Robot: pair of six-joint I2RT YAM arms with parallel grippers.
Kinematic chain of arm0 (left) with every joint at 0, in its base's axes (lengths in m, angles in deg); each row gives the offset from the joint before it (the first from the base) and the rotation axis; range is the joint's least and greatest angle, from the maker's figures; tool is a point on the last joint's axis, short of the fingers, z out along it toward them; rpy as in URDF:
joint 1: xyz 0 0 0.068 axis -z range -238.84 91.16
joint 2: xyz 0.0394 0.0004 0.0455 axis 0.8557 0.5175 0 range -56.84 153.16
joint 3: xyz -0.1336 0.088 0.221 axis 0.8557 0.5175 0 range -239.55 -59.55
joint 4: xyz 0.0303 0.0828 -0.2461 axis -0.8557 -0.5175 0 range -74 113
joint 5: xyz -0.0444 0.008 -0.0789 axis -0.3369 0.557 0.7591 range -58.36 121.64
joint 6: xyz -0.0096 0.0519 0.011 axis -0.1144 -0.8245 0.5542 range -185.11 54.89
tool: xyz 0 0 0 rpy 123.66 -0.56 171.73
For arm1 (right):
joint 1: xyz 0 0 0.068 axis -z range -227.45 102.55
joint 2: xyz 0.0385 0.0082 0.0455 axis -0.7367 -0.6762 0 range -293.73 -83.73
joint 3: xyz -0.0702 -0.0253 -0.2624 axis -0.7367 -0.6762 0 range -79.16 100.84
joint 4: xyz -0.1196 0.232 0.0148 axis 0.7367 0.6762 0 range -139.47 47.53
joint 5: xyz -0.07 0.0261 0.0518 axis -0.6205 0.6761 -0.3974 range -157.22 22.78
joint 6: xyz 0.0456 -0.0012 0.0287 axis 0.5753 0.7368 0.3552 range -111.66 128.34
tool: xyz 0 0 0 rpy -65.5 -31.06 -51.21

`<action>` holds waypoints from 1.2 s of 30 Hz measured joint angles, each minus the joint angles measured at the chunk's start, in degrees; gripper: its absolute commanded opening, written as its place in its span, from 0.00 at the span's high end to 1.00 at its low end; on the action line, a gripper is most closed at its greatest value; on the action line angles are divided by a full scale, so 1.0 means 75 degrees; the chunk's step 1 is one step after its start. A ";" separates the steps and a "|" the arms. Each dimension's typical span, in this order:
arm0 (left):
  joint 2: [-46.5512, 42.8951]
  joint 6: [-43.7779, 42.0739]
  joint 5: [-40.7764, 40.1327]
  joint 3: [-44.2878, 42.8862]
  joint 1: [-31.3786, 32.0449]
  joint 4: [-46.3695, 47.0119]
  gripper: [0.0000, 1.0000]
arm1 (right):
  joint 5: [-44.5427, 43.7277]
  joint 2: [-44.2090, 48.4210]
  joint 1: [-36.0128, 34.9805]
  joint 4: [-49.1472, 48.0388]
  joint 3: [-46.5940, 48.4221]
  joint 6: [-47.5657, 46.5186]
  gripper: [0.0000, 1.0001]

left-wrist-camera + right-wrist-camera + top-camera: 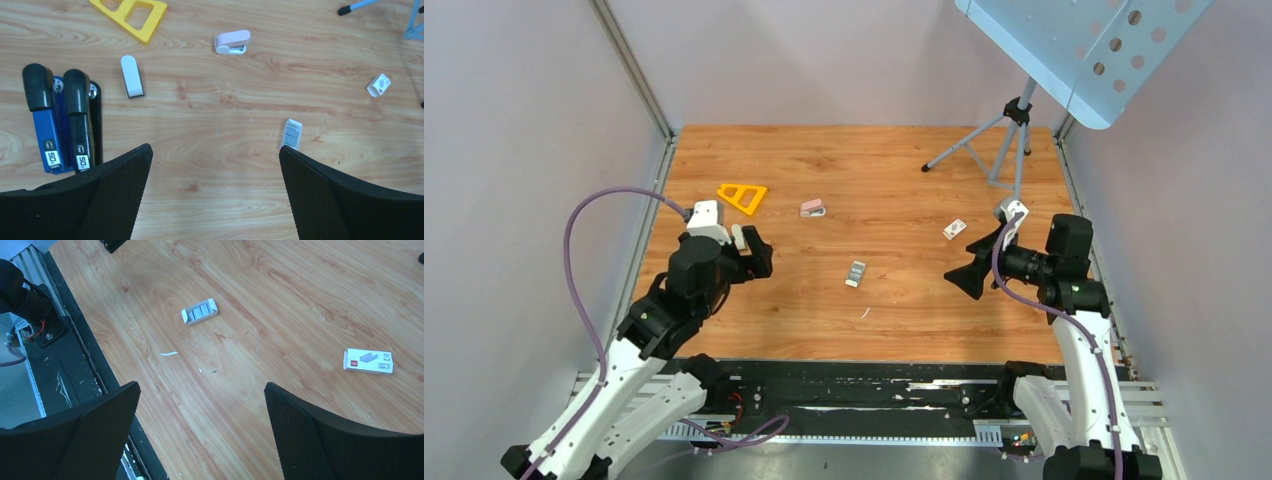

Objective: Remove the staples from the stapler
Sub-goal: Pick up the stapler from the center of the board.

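Note:
Two full-size staplers, one blue [47, 122] and one black [80, 117], lie side by side just left of my left gripper [215, 152], which hangs open over bare wood. Farther off lie a small pink stapler [231, 42] [812, 208] and a small white one [131, 76] [738, 236]. An open tray of staples [292, 134] [855, 273] [199, 312] rests mid-table between the arms. My right gripper [201, 387] [969, 277] is open too, held above the wood near the table's front edge with nothing in it.
A yellow triangular frame [742, 196] lies at the back left. A small white staple box [954, 229] [368, 361] sits near the right arm. A tripod [1009, 140] stands at the back right. The black base rail [60, 340] runs along the front edge.

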 measured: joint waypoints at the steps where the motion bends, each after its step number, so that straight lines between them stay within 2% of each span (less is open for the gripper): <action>1: 0.0131 0.0102 -0.0041 0.0012 -0.0032 -0.0003 0.00 | 0.0000 -0.0003 0.0000 -0.0052 -0.0061 -0.0017 0.00; 4: 0.0627 0.0414 0.0472 0.0169 -0.0580 0.0262 0.00 | 0.0003 -0.0012 0.0000 -0.0201 -0.0221 -0.0093 0.00; 8: 0.1160 0.1247 0.2256 0.1154 -0.2544 0.1510 0.00 | 0.0003 -0.0052 0.0000 -0.0449 -0.0428 -0.0160 0.00; 11: 0.1810 0.1690 0.3060 0.1480 -0.3337 0.1903 0.00 | -0.0047 -0.0114 0.0000 -0.0542 -0.0466 -0.0242 0.00; 15: 0.2634 0.1562 0.3206 0.0959 -0.3404 0.1807 0.00 | -0.0178 -0.0137 0.0000 -0.0650 -0.0589 -0.0364 0.00; 20: 0.3882 0.0702 0.2538 -0.0204 -0.3413 0.1411 0.00 | -0.0478 -0.0391 -0.0006 -0.0650 -0.0729 -0.0583 0.00; 27: 0.4826 -0.0274 0.1947 -0.0589 -0.3413 0.1201 0.00 | -0.0857 -0.0921 -0.0306 -0.0615 -0.0705 -0.0918 0.00; 32: 0.5184 -0.0670 0.2075 -0.0615 -0.3413 0.1346 0.00 | -0.1052 -0.1276 -0.0574 -0.0463 -0.0539 -0.1145 0.00; 36: 0.5190 -0.0720 0.2792 -0.0615 -0.3416 0.1655 0.00 | -0.1145 -0.1515 -0.0595 -0.0440 -0.0332 -0.1180 0.00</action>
